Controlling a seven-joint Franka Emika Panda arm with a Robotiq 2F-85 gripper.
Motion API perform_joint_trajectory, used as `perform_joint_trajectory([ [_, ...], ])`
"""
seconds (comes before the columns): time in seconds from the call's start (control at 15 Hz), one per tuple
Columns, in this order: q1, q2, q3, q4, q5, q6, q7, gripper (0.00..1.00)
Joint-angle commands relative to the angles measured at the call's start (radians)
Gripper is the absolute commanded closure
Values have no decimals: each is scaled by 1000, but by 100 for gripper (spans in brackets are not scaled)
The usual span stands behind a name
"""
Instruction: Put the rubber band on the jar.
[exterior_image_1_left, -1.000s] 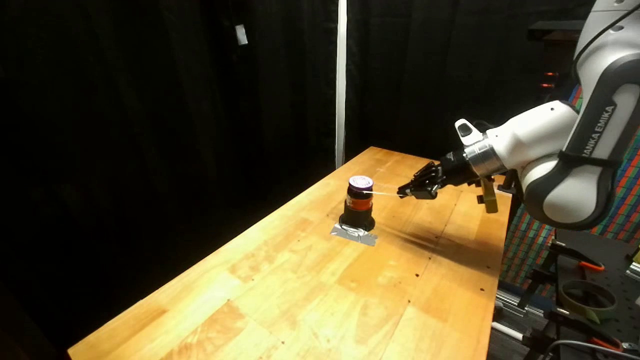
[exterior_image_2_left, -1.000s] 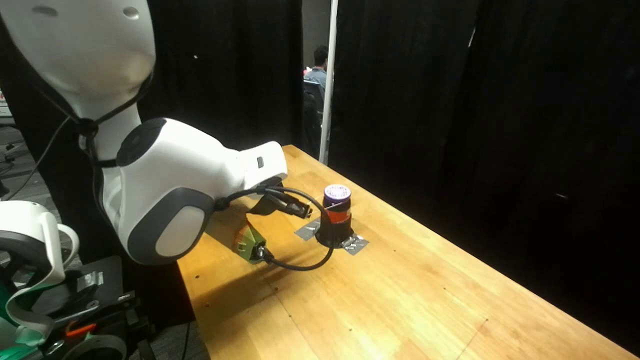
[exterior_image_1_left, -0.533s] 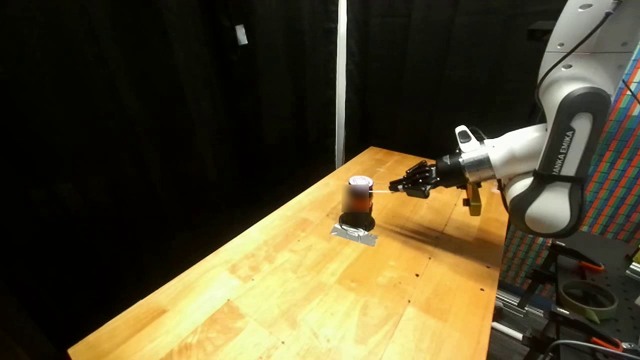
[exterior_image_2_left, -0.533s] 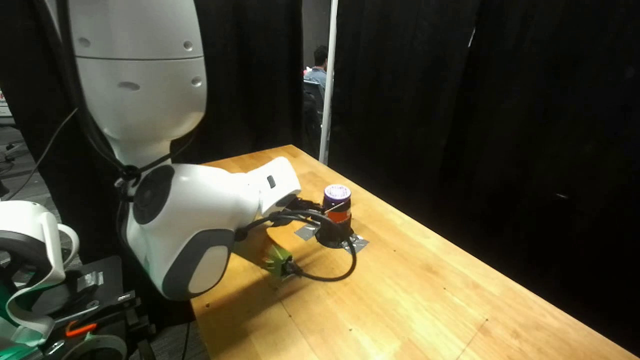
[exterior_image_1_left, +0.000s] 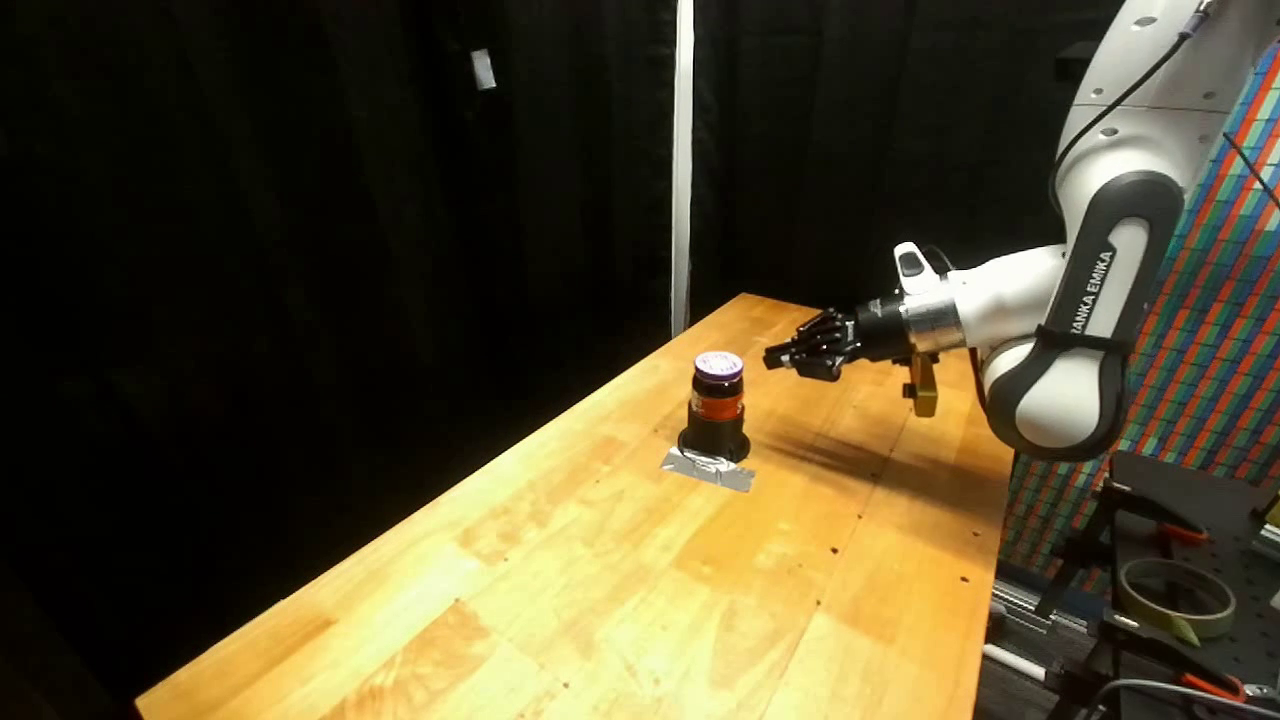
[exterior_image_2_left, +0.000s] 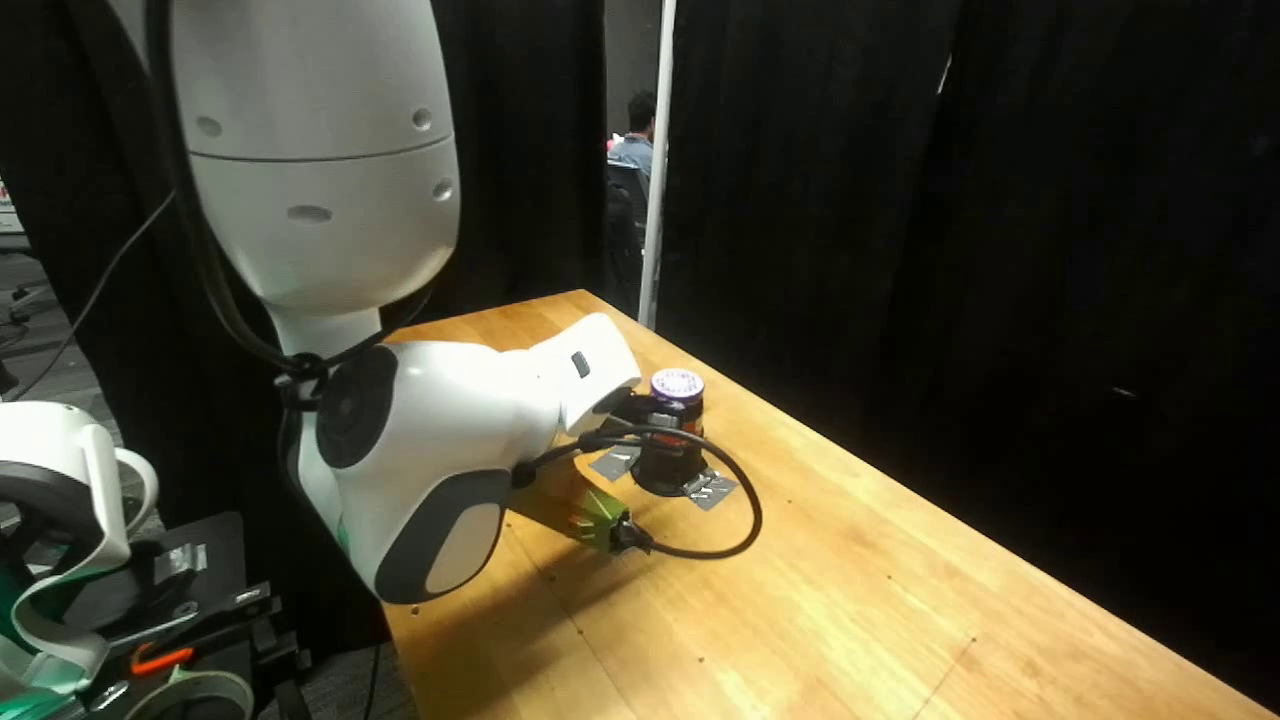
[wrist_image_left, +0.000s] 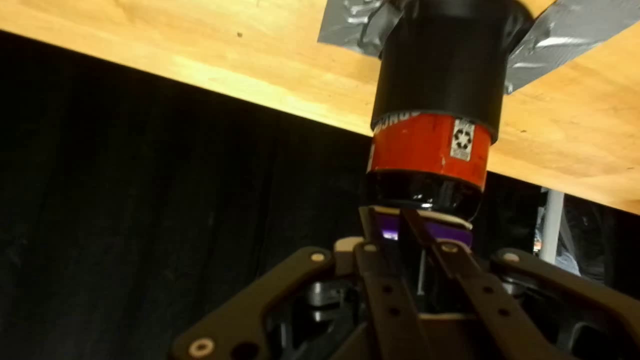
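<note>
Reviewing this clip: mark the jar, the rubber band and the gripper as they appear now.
Jar (wrist_image_left: 426, 146): wrist view, on its orange-red middle.
Rubber band (wrist_image_left: 445, 217): wrist view, on its pale visible stretch.
Gripper (exterior_image_1_left: 776, 357): an exterior view, midway between its fingertips.

"RANKA EMIKA" (exterior_image_1_left: 1092, 293) on robot arm (exterior_image_1_left: 1120, 208); recycling sign (wrist_image_left: 462, 139) on red label (wrist_image_left: 420, 145) of jar (wrist_image_left: 422, 189); lid print (exterior_image_2_left: 677, 383) illegible

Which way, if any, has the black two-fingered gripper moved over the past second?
Yes: in an exterior view, the gripper shifted left and up in frame, nearer the tall white pole.
</note>
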Motion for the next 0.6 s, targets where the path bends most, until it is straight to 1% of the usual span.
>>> perform_joint_trajectory([
  [0.0, 135, -203, -76, -138, 146, -208, 48, 83],
  [0.07, 174, -245, -85, -154, 202, -293, 38, 84],
  [0.2, 254, -342, -117, -193, 328, -448, 4, 82],
  [0.33, 332, -423, -156, -208, 448, -615, -34, 81],
  [0.4, 354, -459, -158, -211, 528, -702, -85, 81],
  [0.47, 394, -488, -184, -207, 598, -790, -130, 81],
  [0.53, 443, -516, -231, -202, 678, -879, -199, 81],
])
